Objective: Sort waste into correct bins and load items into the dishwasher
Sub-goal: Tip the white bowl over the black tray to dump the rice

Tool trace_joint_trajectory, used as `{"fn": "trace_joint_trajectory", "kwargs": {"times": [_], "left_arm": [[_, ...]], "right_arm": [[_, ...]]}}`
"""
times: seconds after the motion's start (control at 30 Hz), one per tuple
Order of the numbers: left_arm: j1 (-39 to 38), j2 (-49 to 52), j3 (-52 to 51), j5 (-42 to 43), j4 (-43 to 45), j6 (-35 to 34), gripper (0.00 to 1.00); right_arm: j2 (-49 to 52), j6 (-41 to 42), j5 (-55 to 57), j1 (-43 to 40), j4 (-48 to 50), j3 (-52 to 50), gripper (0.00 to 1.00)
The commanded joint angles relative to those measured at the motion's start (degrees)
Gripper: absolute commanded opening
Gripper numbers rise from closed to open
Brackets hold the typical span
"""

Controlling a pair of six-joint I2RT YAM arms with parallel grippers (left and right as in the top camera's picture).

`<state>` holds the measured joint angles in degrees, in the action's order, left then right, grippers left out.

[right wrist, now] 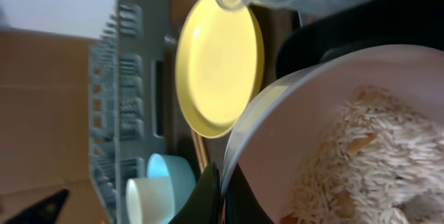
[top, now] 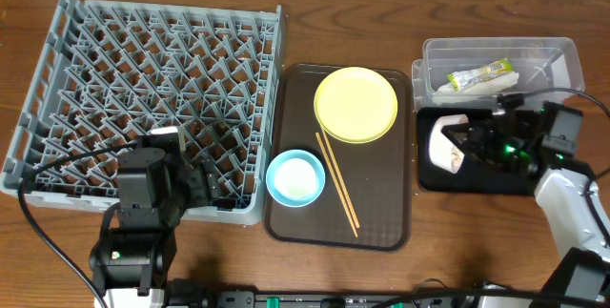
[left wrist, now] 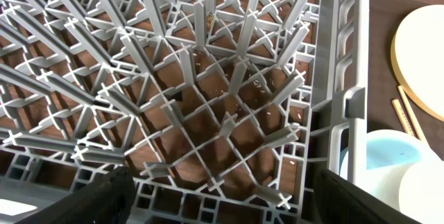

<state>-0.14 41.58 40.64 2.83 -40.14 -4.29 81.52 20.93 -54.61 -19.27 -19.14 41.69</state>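
- White bowl point(right wrist: 326, 113) is what my right gripper point(right wrist: 218, 189) is clamped on: one dark finger sits inside the rim and the jaws are closed on the wall.
- Pale rice-like scraps point(right wrist: 368, 154) lie inside that bowl, heaped toward its lower side.
- From overhead, I see the bowl tipped on its side over the left end of the black tray point(top: 477, 182).
- Just behind the black tray is the clear tub point(top: 562, 51), with the green-and-yellow wrapper point(top: 479, 76) and a crumpled white napkin point(top: 505, 81) inside.
- My left gripper point(left wrist: 222, 200) has its jaws spread wide with nothing between them, hovering over the pegs at the near right corner of the grey dish rack point(top: 143, 70).
- Between the rack and the bins lies the brown tray point(top: 381, 203).
- On the brown tray, the yellow plate point(top: 355, 105) sits at the far end and the light-blue bowl point(top: 295, 176) at the near left corner.
- The left wrist view shows a small white cup point(left wrist: 423, 189) that appears to rest in the light-blue bowl.
- The chopsticks point(top: 338, 184) lie slantwise beside the light-blue bowl, their far ends just touching the plate's edge.
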Motion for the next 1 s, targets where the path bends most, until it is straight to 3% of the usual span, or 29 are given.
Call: {"fn": "trace_joint_trajectory", "kwargs": {"times": [0.0, 0.3, 0.5, 0.83, 0.97], "left_arm": [[-0.3, -0.1, 1.4, 0.2, -0.2, -0.1, 0.86], [-0.3, -0.1, 1.4, 0.2, -0.2, -0.1, 0.86], [-0.3, -0.1, 1.4, 0.2, -0.2, -0.1, 0.86], [-0.3, -0.1, 1.4, 0.2, -0.2, -0.1, 0.86], [-0.3, -0.1, 1.4, 0.2, -0.2, -0.1, 0.86]], "right_arm": [[1.4, 1.0, -9.8, -3.9, 1.6, -0.3, 0.01], [7.8, 8.6, -20.8, -11.8, 8.3, -0.3, 0.01], [10.8, 9.3, -26.8, -17.8, 10.8, -0.3, 0.01], [12.2, 10.4, -30.0, -26.0, 12.3, -0.3, 0.01], [12.2, 15.9, -30.6, -27.1, 13.0, -0.3, 0.01]]}}
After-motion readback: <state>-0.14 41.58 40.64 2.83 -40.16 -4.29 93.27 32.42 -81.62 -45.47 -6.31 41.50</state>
